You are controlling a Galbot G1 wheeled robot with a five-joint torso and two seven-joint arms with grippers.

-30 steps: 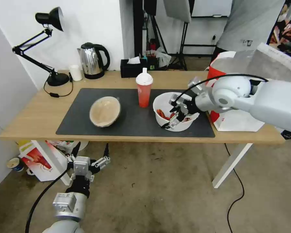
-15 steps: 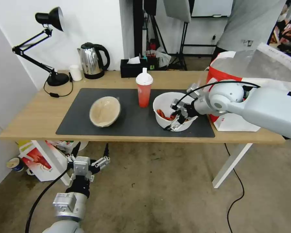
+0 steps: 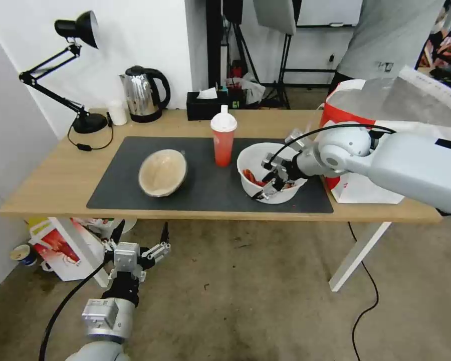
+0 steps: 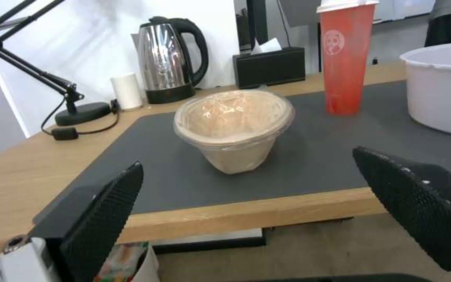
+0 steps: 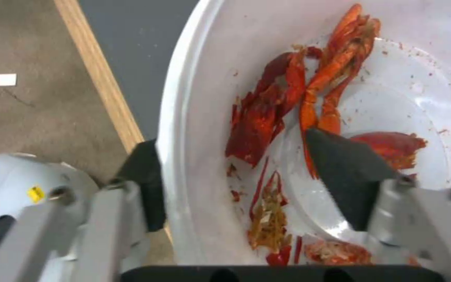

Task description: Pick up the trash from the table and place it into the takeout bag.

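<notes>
On the long light-wood table point(image 3: 60, 175), which stands on a grey concrete floor against a white wall, a dark grey mat point(image 3: 205, 188) carries three pieces of trash: one tan lidded bowl point(image 3: 162, 173) toward the mat's left end, one red cup point(image 3: 223, 139) with a white lid near its middle, and one wide white bowl point(image 3: 250, 159) holding red crayfish scraps point(image 5: 288, 90) toward its right end. Beyond the mat's far edge stand one black desk lamp point(image 3: 80, 75), one kettle point(image 3: 143, 94), one small white cup point(image 3: 117, 112) and one black tissue box point(image 3: 205, 104). The takeout bag point(image 3: 366, 185) stands just off the mat's right end. The right gripper point(image 3: 271, 181) straddles the white bowl's near rim, one finger outside the wall and one inside, spread with a gap to the inner wall; since a second ago it has shifted slightly toward the bowl's centre. The left gripper point(image 3: 138, 244) hangs below the mat's front edge, fingers wide apart and empty, unchanged.
</notes>
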